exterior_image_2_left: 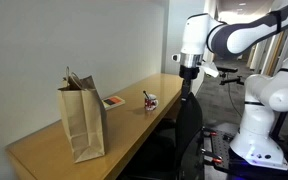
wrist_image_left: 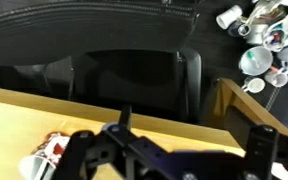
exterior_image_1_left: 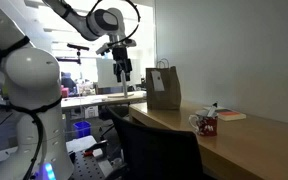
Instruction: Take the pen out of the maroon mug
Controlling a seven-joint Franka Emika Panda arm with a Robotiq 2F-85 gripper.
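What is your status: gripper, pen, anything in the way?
Gripper open, high, beside desk. Pen in maroon mug. Paper bag off aside, not blocking.

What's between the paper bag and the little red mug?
The red-and-white book lies between the paper bag and the maroon mug, seen in an exterior view. The book lies nearer the wall.

maroon mug: 1 | pen: 1 | brown paper bag: 1 | red-and-white book: 1 | black chair: 1 | table: 1
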